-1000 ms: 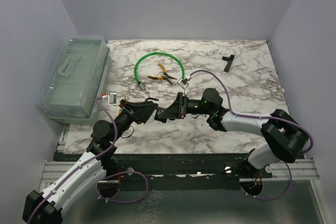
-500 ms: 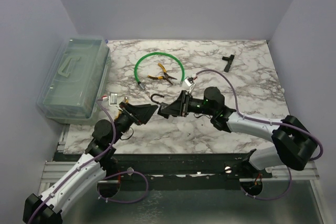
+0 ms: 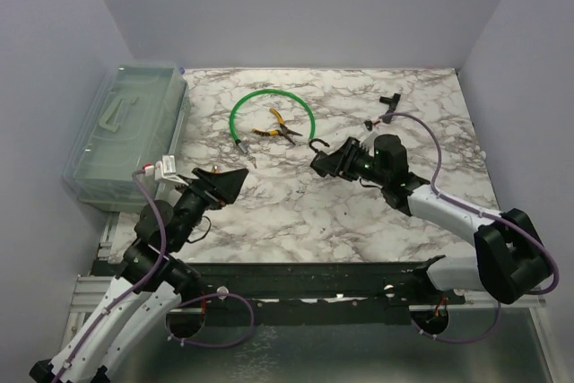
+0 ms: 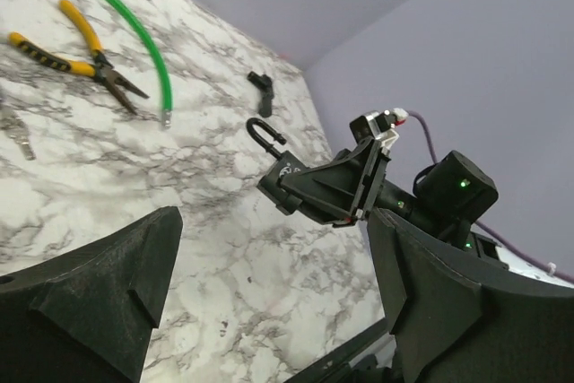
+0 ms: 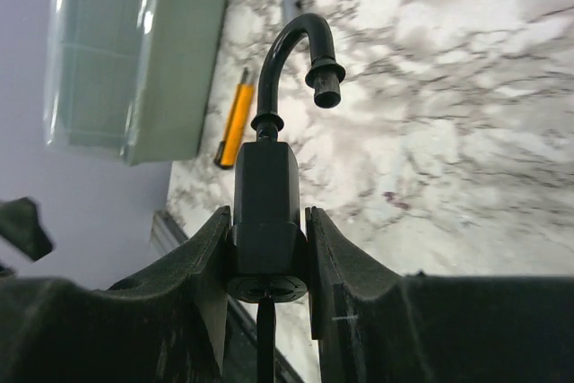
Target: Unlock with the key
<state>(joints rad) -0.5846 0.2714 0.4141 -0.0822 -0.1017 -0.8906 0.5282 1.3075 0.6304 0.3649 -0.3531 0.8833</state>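
My right gripper (image 3: 325, 161) is shut on the black padlock (image 5: 266, 186) and holds it above the table. The padlock's shackle (image 5: 300, 47) stands open as a hook. A thin dark strip sticks out of the padlock's base; I cannot tell what it is. The padlock also shows in the left wrist view (image 4: 287, 175). A tiny silvery key (image 4: 16, 132) lies on the marble (image 3: 253, 161), between the two grippers. My left gripper (image 3: 226, 178) is open and empty, left of the key and well apart from the padlock.
A green cable loop (image 3: 269, 96) with yellow-handled pliers (image 3: 273, 130) inside it lies behind the grippers. A clear plastic box (image 3: 130, 132) stands at the left edge. A black T-shaped piece (image 3: 388, 105) lies at the back right.
The two grippers were together at the padlock. My right gripper has carried the padlock right and back; my left gripper has drawn back left, open.
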